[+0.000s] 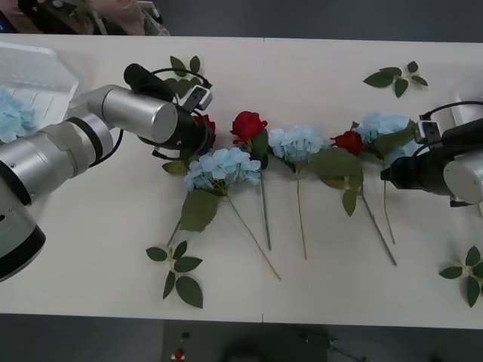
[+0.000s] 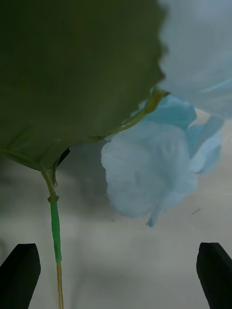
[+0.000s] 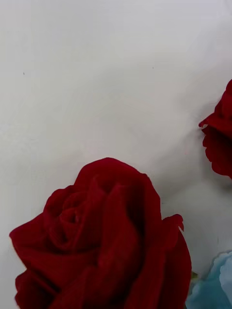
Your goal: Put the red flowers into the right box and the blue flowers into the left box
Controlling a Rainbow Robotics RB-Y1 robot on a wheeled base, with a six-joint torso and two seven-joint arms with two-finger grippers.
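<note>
Currently my left gripper (image 1: 202, 128) sits over a velvety, tightly furled red rose (image 3: 104, 241) mid-table; I cannot tell its grip. My right gripper (image 2: 116, 275), fingers spread wide, faces a fluffy pale-blue hydrangea head (image 2: 154, 174) and its broad serrated green leaf (image 2: 72, 72). The ribbed white plastic left box (image 1: 41, 72) holds another blue cluster.

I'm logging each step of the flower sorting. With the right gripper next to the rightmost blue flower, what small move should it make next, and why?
Probably ease the right gripper forward and down onto the blue flower's green stem. Its fingers are open with nothing between them, and the pale-blue head lies just ahead on the table.
</note>
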